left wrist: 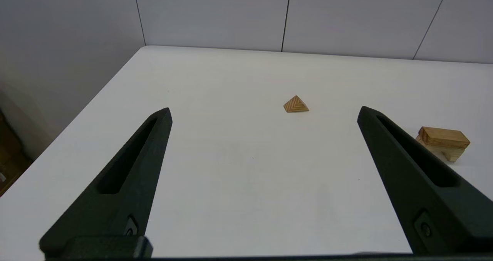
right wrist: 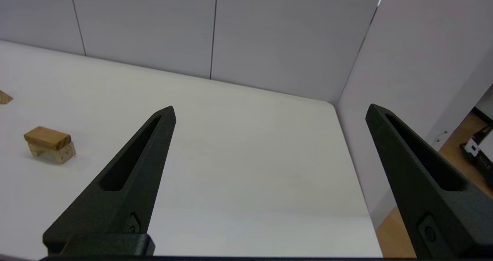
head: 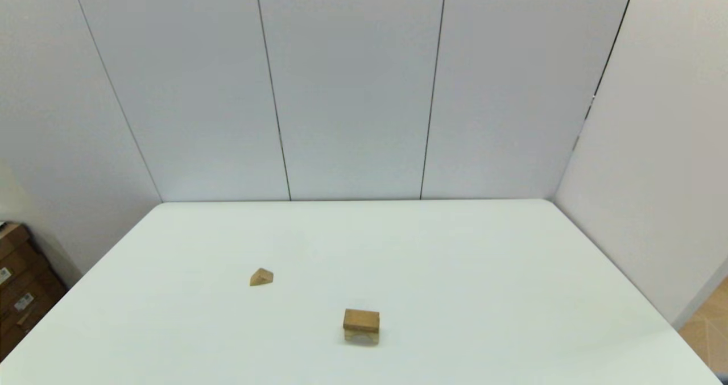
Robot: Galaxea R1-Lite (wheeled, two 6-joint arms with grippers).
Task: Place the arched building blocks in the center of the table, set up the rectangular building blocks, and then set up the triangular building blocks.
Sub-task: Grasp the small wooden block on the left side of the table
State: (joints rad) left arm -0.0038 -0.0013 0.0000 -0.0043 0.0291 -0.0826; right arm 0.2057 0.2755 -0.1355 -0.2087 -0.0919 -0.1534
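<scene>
From the head camera, a darker orange-tan flat wooden plank (head: 361, 319) rests atop a light-tan notched wooden arch block (head: 361, 335) mid-counter (head: 455, 260), a small tan wooden triangular prism (head: 261, 277) apart to its left; each wrist camera shows its end effector, left (left wrist: 264, 114) and right (right wrist: 270, 112), spread wide and empty above the counter.

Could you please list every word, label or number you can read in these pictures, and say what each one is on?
"AGILE": faint, reading uncertain, on a white device on the floor past the table edge, right wrist view.
White labels on the cardboard boxes left of the table: too small to read.
The wooden blocks and both grippers carry no text.
</scene>
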